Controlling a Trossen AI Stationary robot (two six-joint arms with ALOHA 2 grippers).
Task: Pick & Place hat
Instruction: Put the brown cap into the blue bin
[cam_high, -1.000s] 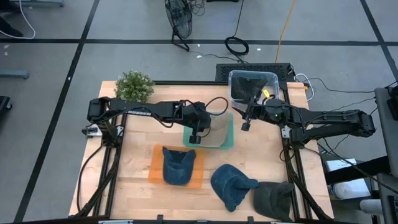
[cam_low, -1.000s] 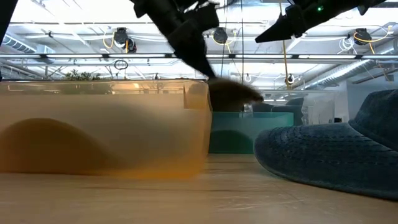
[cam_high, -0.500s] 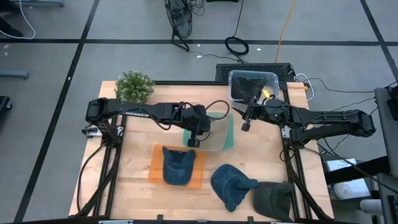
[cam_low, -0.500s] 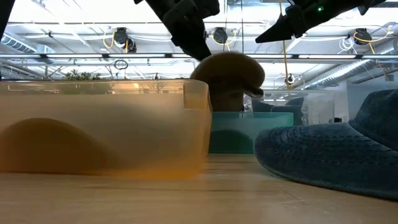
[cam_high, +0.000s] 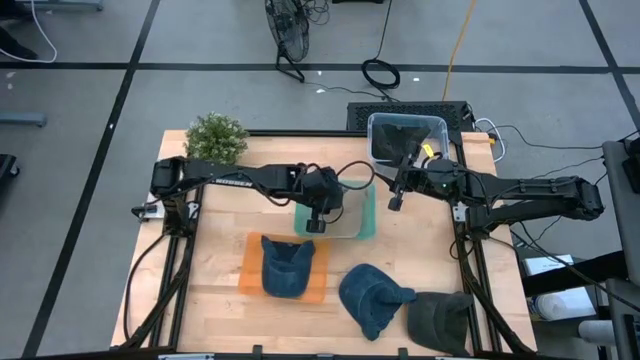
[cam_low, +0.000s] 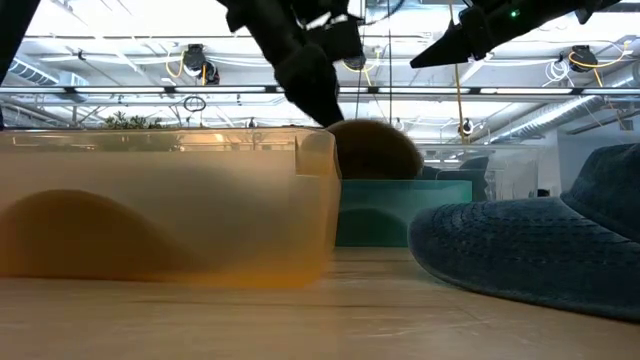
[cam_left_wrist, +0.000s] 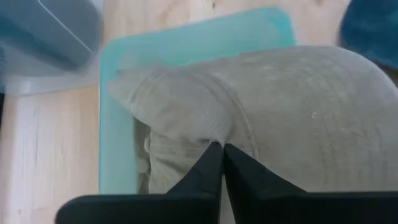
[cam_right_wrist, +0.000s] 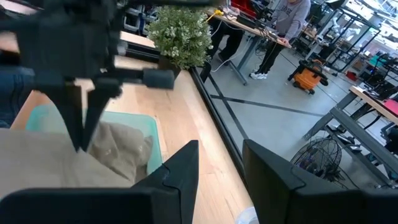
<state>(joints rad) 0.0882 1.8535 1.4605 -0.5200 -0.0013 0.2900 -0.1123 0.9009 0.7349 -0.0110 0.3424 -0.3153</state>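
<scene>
From above, the left gripper (cam_high: 316, 224) reaches over the teal tray (cam_high: 368, 222) near the middle of the wooden surface (cam_high: 220, 245), its fingers pinched on a tan hat (cam_high: 345, 212) held above that tray. The right gripper (cam_high: 395, 200) hangs just beside the tray's far-right corner, near a clear bin (cam_high: 405, 135). A blue hat (cam_high: 285, 265) sits in an orange tray (cam_high: 250, 262); a second blue hat (cam_high: 370, 297) and a dark green hat (cam_high: 440, 320) lie on the surface at the near right. A potted plant (cam_high: 216, 137) stands at the far left corner.

At table height, the tan hat (cam_low: 375, 153) shows domed above the teal tray (cam_low: 405, 212), behind the orange tray (cam_low: 165, 205).

The left wrist camera shows both fingers (cam_left_wrist: 208, 174) closed tight on the tan hat's (cam_left_wrist: 280, 118) fabric over the teal tray (cam_left_wrist: 115, 118).

The right wrist camera shows its fingers (cam_right_wrist: 180, 171) parted, empty, with a person (cam_right_wrist: 283, 28) standing in the room beyond.
</scene>
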